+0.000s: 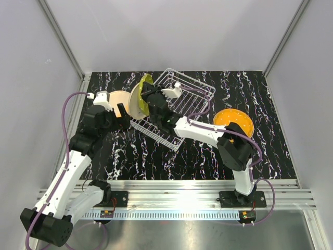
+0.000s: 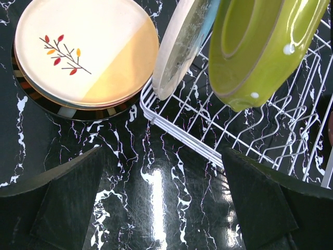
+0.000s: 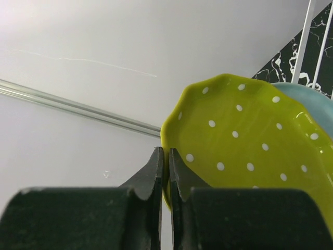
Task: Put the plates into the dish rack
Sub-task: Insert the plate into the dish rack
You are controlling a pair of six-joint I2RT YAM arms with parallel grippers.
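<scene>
Our right end effector is pinched nearly shut on the rim of the yellow-green plate. It holds the plate on edge, somewhat tilted, over the far-left part of the dish rack. We judge the edge-on hold is deliberate, since a plate can only slip between the upright wires when it comes down rim first. Its lower rim hangs above the rack, and we cannot tell whether it touches a wire.

Just to its left the cream-blue plate stands on edge at the rack's left end, leaning a little. The free slot beside it looks like the target.

Our left end effector is spread fully wide and grips nothing. It hovers well above the bench, near the rack's left corner. It is close to the stack topped by the peach plate, which lies flat on the bench left of the rack. We read that position as waiting for the next pick.

The orange plate lies flat on the bench to the right, well apart from the rack.
</scene>
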